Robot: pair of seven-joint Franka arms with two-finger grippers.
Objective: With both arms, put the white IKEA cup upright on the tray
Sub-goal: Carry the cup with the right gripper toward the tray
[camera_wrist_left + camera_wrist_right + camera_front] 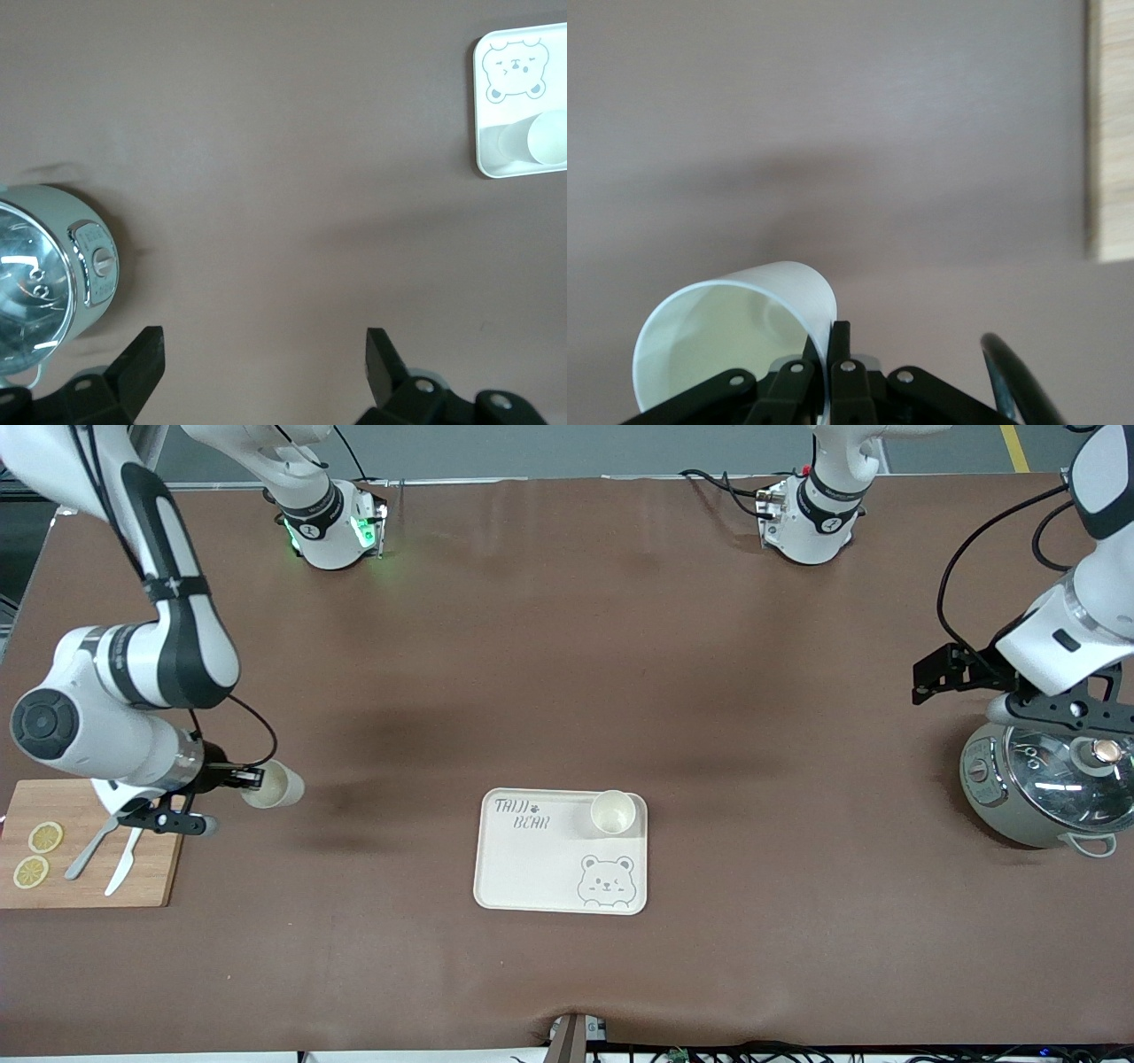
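**One white cup on the tray, a second pinched in the right gripper**

A white cup (613, 812) stands upright, mouth up, on the cream tray (523, 868), in the corner nearest the left arm's end and farthest from the front camera. Beside it runs the "TAIJI BEAR" lettering, and the grey bear face sits nearer the camera. The tray lies flat at the middle of the brown table (567, 646).

A second white cup (274, 785) is up in the air on its side, over bare table between the tray and the wooden cutting board (89, 859). The right gripper (254, 779) pinches its rim — fingers clamped tight on the wall, one inside and one outside, as the right wrist view shows.

On the cutting board lie two lemon slices (37, 854), a fork (91, 848) and a knife (124, 868).

The left gripper (264, 345) hangs with its jaws spread wide and nothing between them — over the table's left arm end, just beside a grey-green pot with a glass lid (1050, 788).
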